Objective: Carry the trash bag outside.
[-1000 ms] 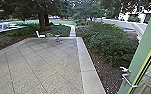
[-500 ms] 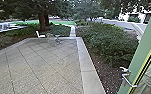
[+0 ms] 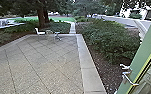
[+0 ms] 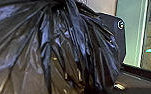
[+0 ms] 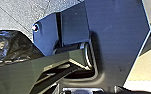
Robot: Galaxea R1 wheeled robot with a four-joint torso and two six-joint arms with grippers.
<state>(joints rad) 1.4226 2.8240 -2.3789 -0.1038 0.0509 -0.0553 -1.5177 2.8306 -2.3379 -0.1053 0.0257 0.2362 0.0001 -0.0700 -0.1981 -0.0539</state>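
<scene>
Trash bag [image 4: 73, 47], black plastic, glossy and deeply creased: we are seeing it close to the left wrist camera, beside the robot's dark plate [image 4: 121, 37], and we are also observing part of it in the right wrist view. Its folds are converging on a gathered neck [image 4: 57, 6]. We are not able to tell whether either end effector is open, closed or gripping the bag. From the rounded bulk we are inferring a soft, fairly light load, its thin film slippery and liable to tear or swing; we are therefore favouring a hold on the bunched neck, where the layers are doubling up, over one on the loose sides.

In the head view, we are noting a green door [image 3: 138, 57] at the right, its lever handle [image 3: 125, 67] projecting and, in our judgement, posing a snag for the film. Paving [image 3: 46, 67] is extending ahead and to the left, offering the broadest room, while a pale border [image 3: 87, 72] is separating it from shrubs [image 3: 111, 37]. Near the far edge a white chair [image 3: 40, 32] is standing well apart from the door.
</scene>
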